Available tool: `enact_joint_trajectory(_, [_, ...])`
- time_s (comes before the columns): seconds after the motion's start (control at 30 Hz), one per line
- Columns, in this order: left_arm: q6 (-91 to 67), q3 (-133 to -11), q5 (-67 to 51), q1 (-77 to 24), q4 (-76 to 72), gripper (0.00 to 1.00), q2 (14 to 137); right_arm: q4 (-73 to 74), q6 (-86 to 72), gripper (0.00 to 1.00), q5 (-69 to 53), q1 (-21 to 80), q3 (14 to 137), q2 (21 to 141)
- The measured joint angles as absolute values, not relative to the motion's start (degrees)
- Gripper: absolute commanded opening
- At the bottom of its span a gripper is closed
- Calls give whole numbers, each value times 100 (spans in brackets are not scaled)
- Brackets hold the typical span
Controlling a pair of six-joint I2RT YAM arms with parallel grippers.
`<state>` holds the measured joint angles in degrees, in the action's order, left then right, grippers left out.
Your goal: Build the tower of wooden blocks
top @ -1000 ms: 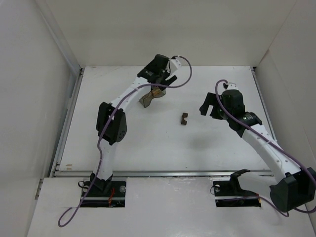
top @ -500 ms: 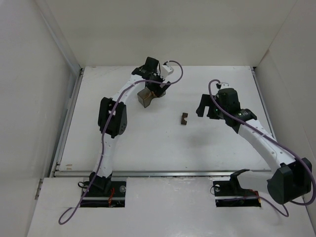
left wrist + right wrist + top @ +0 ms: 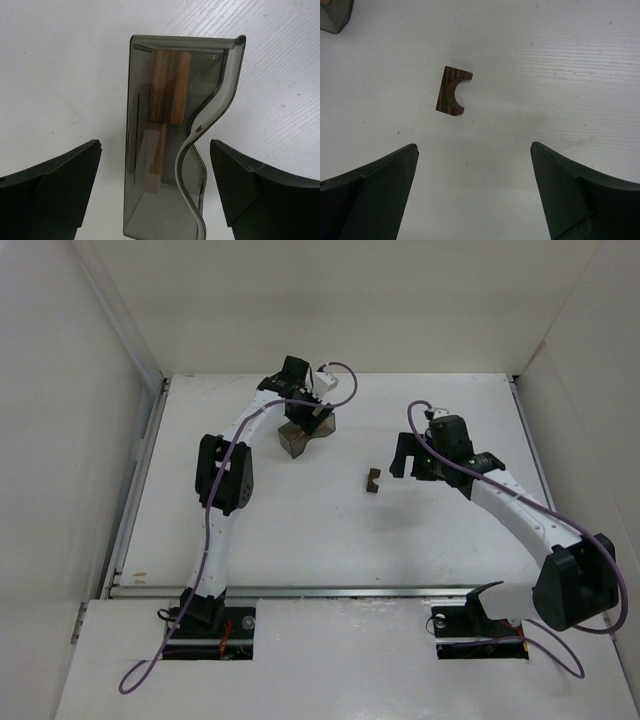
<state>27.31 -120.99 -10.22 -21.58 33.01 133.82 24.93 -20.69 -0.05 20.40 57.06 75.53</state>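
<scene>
A translucent grey bin (image 3: 150,200) lies on the white table, between the jaws of my left gripper (image 3: 155,146). The gripper is open, with a gap on each side of the bin. Brown wooden blocks (image 3: 170,92) lie inside the bin. In the top view the left gripper (image 3: 306,423) hangs over the bin (image 3: 293,440) at the back. A dark brown block with a half-round notch (image 3: 451,92) lies alone ahead of my open, empty right gripper (image 3: 474,146). From above, that block (image 3: 372,480) sits just left of the right gripper (image 3: 402,456). The wood block tower is out of view.
White walls close the table (image 3: 300,540) in on the left, back and right. A metal rail (image 3: 330,591) runs along the near edge. A corner of the bin (image 3: 334,15) shows at the top left of the right wrist view.
My left gripper has moved left and down onto the bin, and its jaws have narrowed slightly. The right gripper has moved left toward the dark brown block. Neither block nor bin has moved.
</scene>
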Motion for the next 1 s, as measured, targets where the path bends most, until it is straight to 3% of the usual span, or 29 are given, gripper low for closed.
enact_joint_trajectory(0.07, [2733,-12099,-1024,-2152,3280,86,13410,2484,-2056,100,-8,2062,5741,7581])
enact_joint_trajectory(0.2, [2751,-12099,-1026,-2134,3282,74,13458,2482,-2043,100,-8,2091,5802,7644])
enact_joint_trajectory(0.23, [2757,-12099,-1024,-2128,3282,63,13474,2480,-2038,100,-8,2102,5806,7658])
enact_joint_trajectory(0.33, [2777,-12101,-1024,-2110,3260,42,13533,2480,-2032,100,-10,2112,5837,7699])
enact_joint_trajectory(0.37, [2781,-12101,-1026,-2102,3264,27,13563,2480,-2032,100,-10,2130,5846,7717])
enact_joint_trajectory(0.5, [2818,-12173,-1020,-2088,3267,0,13587,2482,-2029,100,-8,2165,5848,7725])
enact_joint_trajectory(0.77, [2821,-12136,-735,-2156,3221,0,13581,2482,-2032,100,-1,2189,5848,7723])
enact_joint_trajectory(1.0, [3074,-10724,1247,-2864,2027,0,12879,2484,-2235,100,314,2222,5811,7413])
